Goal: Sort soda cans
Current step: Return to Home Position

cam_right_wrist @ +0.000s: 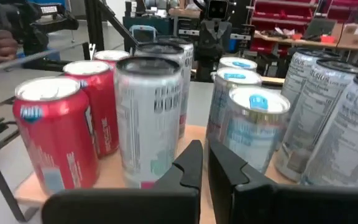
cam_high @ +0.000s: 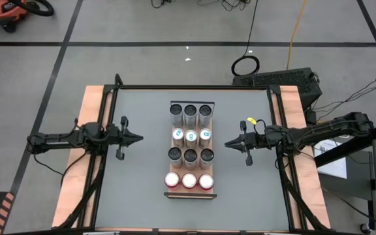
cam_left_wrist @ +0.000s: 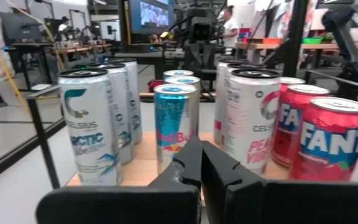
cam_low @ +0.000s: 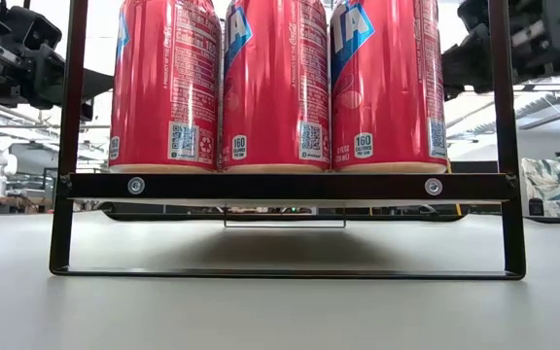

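Twelve soda cans [cam_high: 190,155] are standing upright in four rows of three on a flat pale-wood shelf [cam_left_wrist: 143,169]. A thin black metal frame [cam_low: 280,187] is carrying the shelf in the middle of the matte grey table [cam_high: 142,183]. Three glossy red cans [cam_high: 188,180] with bright silver tops are filling the row at the low camera's end. Next to them are three silver-grey cans [cam_high: 175,155] with dark tops, then three slim blue cans [cam_high: 191,136] with pale tops, then three more silver-grey ones. The left gripper [cam_high: 140,138] is hovering beside the shelf's left edge, clear of it, its dark tapered fingers pressed narrow and holding nothing. The right gripper [cam_high: 227,143] is mirroring it on the right, also pinched to a point and empty.
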You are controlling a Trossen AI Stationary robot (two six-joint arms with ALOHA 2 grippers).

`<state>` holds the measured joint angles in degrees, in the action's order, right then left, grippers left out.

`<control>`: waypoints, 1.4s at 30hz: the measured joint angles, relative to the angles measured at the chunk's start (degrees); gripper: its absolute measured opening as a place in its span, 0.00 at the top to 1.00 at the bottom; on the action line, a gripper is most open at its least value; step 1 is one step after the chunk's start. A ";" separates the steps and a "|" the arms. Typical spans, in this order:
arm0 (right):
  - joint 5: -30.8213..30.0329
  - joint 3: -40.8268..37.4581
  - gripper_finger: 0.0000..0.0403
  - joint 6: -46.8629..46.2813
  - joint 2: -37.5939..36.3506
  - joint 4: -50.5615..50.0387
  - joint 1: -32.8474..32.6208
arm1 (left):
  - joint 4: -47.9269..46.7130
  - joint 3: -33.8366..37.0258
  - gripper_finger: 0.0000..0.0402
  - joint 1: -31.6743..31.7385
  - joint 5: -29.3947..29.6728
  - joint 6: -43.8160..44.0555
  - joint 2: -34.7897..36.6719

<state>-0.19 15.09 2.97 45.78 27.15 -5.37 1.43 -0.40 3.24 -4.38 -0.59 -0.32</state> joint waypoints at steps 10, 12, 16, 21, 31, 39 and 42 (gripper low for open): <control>-2.76 -13.84 1.00 1.37 -0.39 22.43 0.16 | -0.04 0.04 0.99 -1.94 0.69 0.30 -0.03; -2.79 -13.83 1.00 1.92 -0.50 21.18 0.31 | -0.15 0.04 0.99 -1.94 1.55 0.25 -0.04; -2.74 -13.88 1.00 2.37 -1.58 18.15 0.92 | -0.25 0.04 0.99 -1.94 2.34 0.06 -0.04; -2.65 -13.94 1.00 2.10 -4.32 13.43 1.25 | -0.24 0.07 0.99 -1.94 2.36 -0.21 -0.04; 1.97 -13.99 1.00 1.12 -12.41 5.96 1.25 | -0.28 0.09 0.99 -1.94 2.47 -0.25 -0.04; 1.81 -14.03 1.00 -0.65 -19.42 -1.84 1.25 | -0.28 0.09 0.99 -1.94 2.40 -1.40 -0.04; 1.79 -14.03 1.00 -0.78 -21.75 -4.29 1.27 | -0.28 0.09 0.99 -1.94 2.37 -1.48 -0.04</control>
<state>1.60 1.06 2.19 24.02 22.86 -4.10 1.15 -0.32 1.30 -2.02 -2.07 -0.36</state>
